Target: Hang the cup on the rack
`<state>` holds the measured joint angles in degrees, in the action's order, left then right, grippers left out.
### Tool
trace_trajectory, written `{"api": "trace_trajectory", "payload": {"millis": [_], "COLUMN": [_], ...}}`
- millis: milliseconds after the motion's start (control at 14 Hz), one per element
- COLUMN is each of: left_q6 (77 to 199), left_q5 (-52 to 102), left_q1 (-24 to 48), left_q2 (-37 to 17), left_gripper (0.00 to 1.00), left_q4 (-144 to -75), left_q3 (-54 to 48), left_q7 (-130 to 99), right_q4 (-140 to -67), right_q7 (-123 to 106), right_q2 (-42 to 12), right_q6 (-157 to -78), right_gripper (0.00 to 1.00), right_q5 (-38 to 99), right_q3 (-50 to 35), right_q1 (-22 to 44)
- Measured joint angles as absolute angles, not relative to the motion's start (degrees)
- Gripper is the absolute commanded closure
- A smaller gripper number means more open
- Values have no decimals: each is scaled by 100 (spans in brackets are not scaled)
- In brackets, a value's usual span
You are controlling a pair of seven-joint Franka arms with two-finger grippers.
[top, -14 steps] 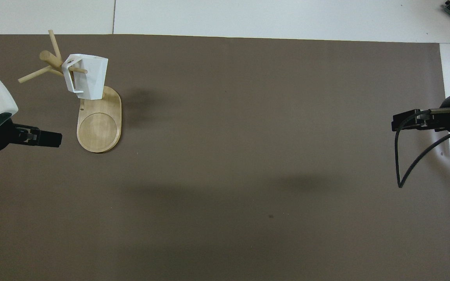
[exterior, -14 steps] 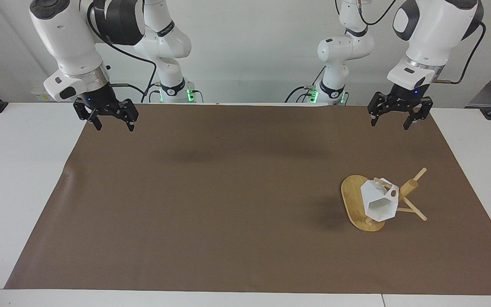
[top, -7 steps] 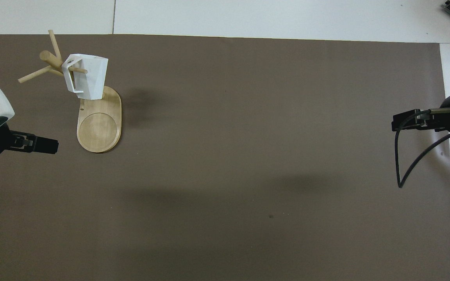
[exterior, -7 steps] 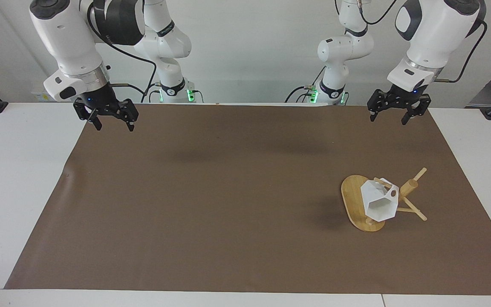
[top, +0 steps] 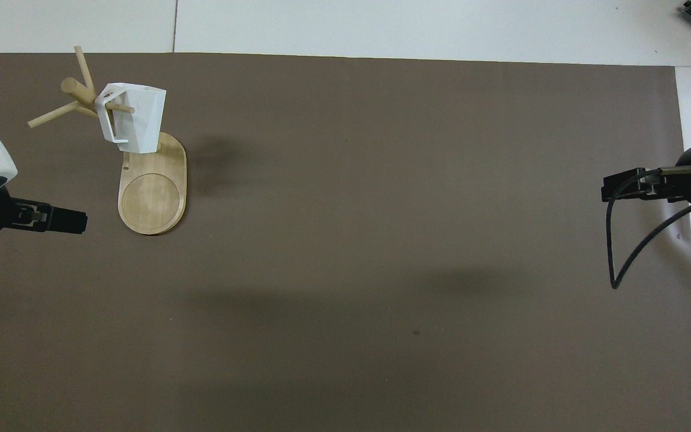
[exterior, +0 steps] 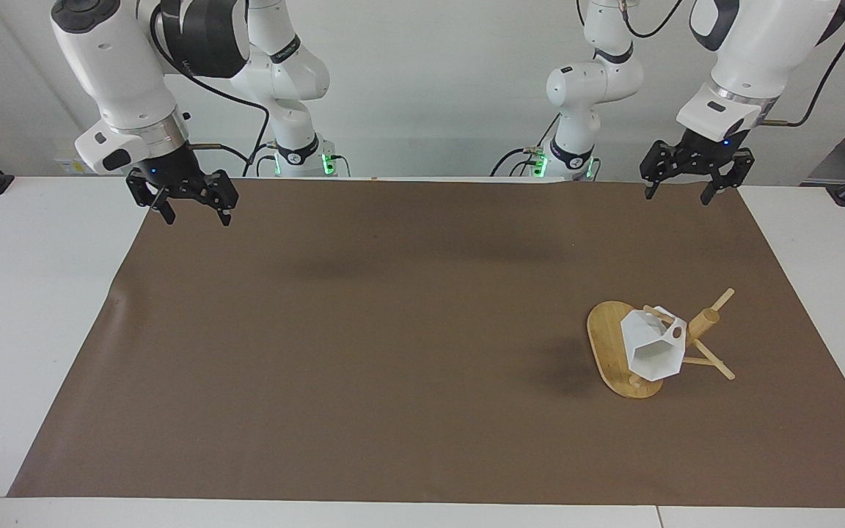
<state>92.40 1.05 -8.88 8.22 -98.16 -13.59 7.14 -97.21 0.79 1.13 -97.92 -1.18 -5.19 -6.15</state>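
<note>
**A:** Facing view first, biggest thing down: the bench [exterior: 41, 308] carries a brown mat [exterior: 393, 330], and on the mat, toward the left arm's end, stands the bamboo mug rack [exterior: 617, 352]. Is the job done?

**B:** By my reading, yes. The white faceted cup [exterior: 651, 350] hangs on the rack, one thin peg [top: 122, 108] passing through the hole in its handle, its body clear of the mat and over the oval base. Nothing grips it.

**A:** And the arms?

**B:** Both are up and well apart from the rack. The left end effector [exterior: 692, 172] hovers over the mat, at its own end of the bench, fingers spread and empty. The right end effector [exterior: 191, 198] waits over the mat's side at the right arm's end, also spread wide and holding nothing.

**A:** Anything left?

**B:** Little, I'd judge. The cup tilts on its peg, mouth turned toward the facing camera, but it looks seated. Whether the peg reaches fully through the handle I cannot tell.
</note>
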Motion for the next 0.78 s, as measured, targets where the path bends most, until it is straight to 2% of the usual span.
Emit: {"api": "trace_trajectory", "payload": {"millis": [142, 427, 784], "left_q6": [9026, 8524, 8437], "left_q5": [91, 63, -127], "left_q1": [-466, -191, 111], "left_q2": [694, 281, 170], "left_gripper": [0, 0, 0], "left_q4": [-9518, -8790, -8601], "left_q3": [-825, -371, -119], "left_q7": [715, 715, 709], "right_q4": [-9721, -9721, -9723], "right_q7": [79, 79, 79], "right_q2": [113, 113, 113], "right_q6": [-9792, -9792, -9792], "right_gripper": [0, 0, 0], "right_q5": [-118, -118, -118], "right_q3": [-519, -519, -519], "right_q1": [-615, -615, -615]}}
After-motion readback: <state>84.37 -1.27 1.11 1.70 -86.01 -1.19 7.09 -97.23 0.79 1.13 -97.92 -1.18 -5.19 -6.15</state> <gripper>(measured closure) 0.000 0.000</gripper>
